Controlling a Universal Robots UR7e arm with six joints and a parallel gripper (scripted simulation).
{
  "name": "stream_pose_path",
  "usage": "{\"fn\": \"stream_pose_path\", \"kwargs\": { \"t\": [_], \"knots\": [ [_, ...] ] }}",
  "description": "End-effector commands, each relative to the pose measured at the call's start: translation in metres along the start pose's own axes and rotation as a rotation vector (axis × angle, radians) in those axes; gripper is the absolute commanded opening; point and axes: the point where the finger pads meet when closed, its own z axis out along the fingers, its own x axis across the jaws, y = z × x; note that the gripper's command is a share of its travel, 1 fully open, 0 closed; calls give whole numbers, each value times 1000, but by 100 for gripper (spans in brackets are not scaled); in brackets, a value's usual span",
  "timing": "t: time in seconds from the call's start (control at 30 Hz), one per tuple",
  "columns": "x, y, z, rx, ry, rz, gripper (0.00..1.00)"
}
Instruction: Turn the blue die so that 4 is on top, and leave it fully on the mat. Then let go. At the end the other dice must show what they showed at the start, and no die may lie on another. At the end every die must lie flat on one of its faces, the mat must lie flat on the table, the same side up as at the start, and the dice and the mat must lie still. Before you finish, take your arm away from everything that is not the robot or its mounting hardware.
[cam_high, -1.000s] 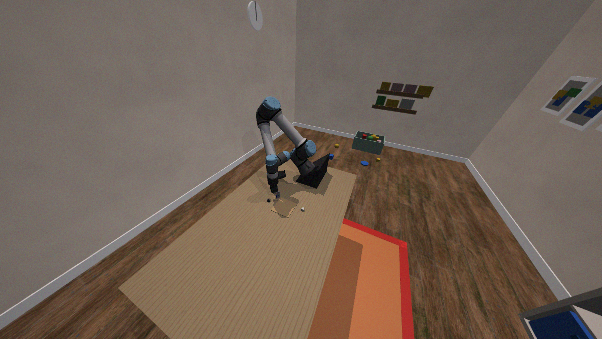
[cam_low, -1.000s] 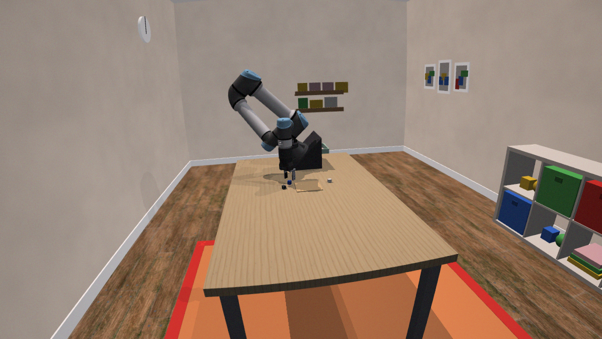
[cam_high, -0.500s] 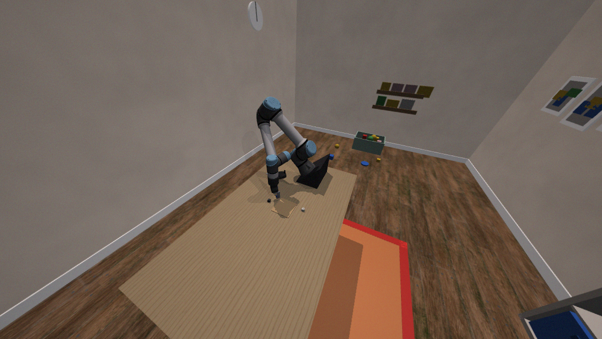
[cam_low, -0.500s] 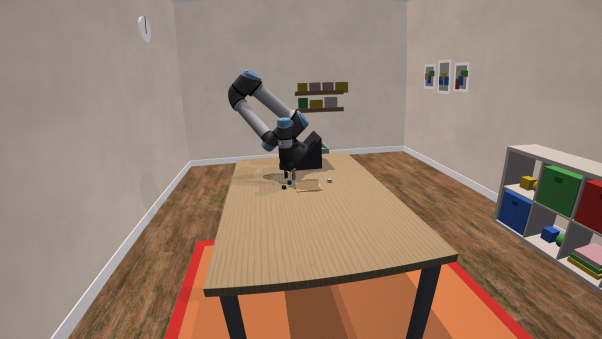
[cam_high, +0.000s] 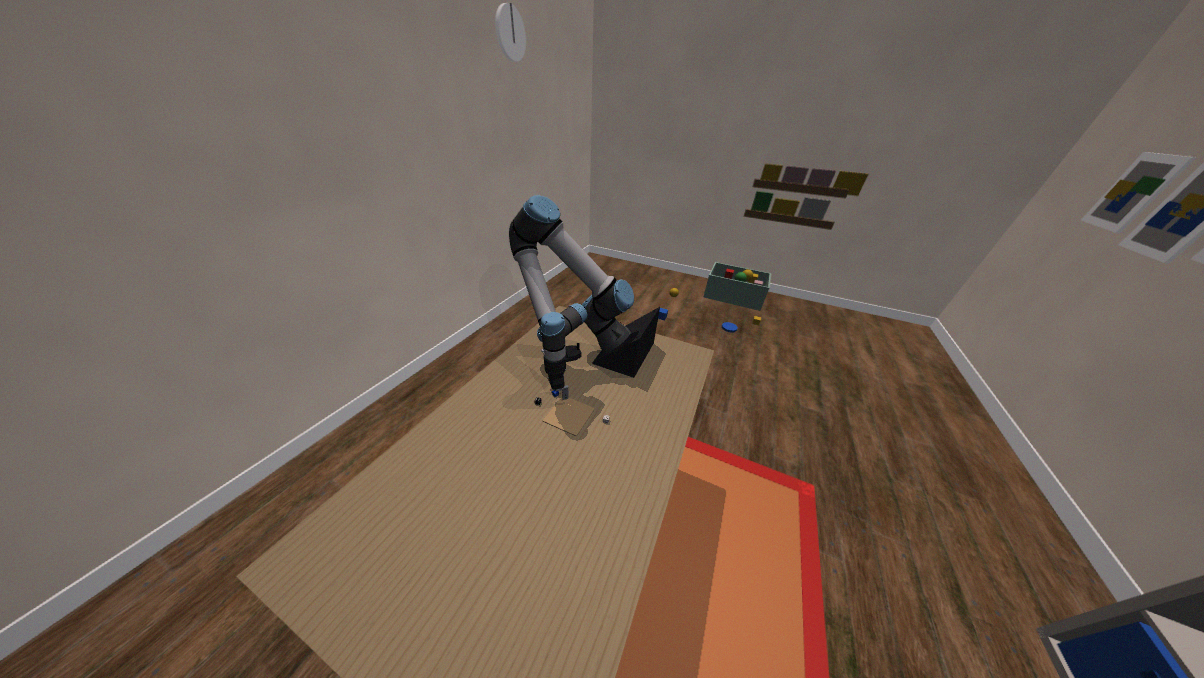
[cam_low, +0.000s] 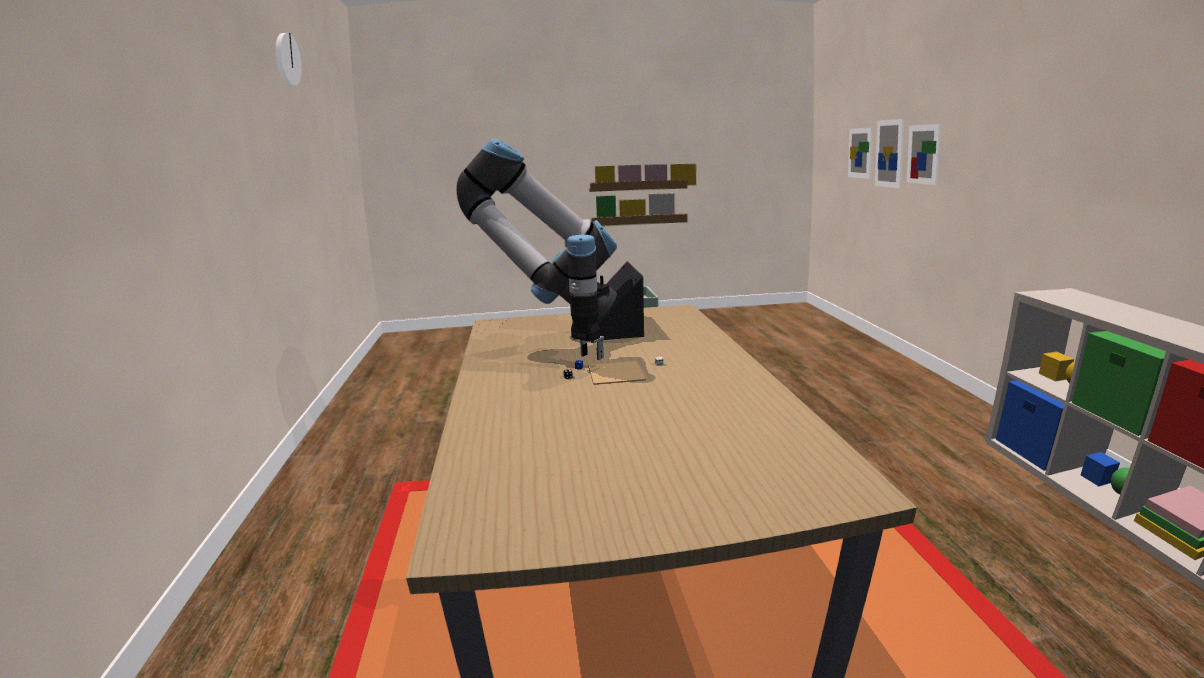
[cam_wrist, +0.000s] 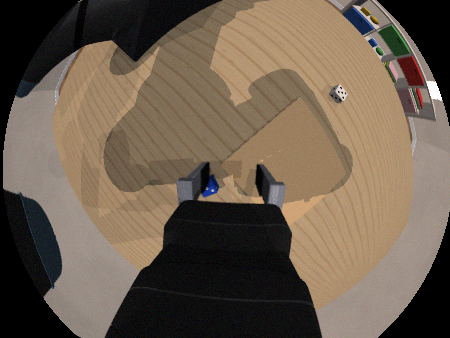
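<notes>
Fingers of the black two-finger gripper (cam_high: 560, 393) (cam_low: 592, 348) (cam_wrist: 233, 185) stood above the small blue cubic die (cam_high: 555, 393) (cam_low: 578, 364) (cam_wrist: 211, 186) in our top view. In the exterior view, we saw the die on the wooden table (cam_high: 488, 505) (cam_low: 640, 454) (cam_wrist: 190, 110), beside the thin tan square mat (cam_high: 571, 416) (cam_low: 619, 370) (cam_wrist: 295, 150). From the wrist, we saw them spread wide, gripping nothing, the die nearer one finger.

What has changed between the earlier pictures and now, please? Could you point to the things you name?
The open gripper (cam_high: 560, 394) (cam_low: 592, 357) (cam_wrist: 232, 172) has shifted right in the exterior view, towards the mat (cam_high: 571, 416) (cam_low: 619, 371) (cam_wrist: 295, 150). Nothing was visibly grasped or released. The mat, blue die (cam_high: 555, 393) (cam_low: 578, 364) (cam_wrist: 210, 186), black die (cam_high: 538, 401) (cam_low: 567, 373) and white die (cam_high: 605, 419) (cam_low: 658, 360) (cam_wrist: 338, 93) look unmoved.
</notes>
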Motion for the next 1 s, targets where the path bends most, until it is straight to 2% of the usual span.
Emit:
{"fn": "stream_pose_path", "kwargs": {
  "t": [0.0,0.4,0.47,0.97],
  "knots": [
    [20,-12,-1,-4,0,9,100],
    [77,-57,0,-4,0,9,100],
    [77,-57,0,-4,0,9,100],
    [139,-106,0,-4,0,9,100]
  ]
}}
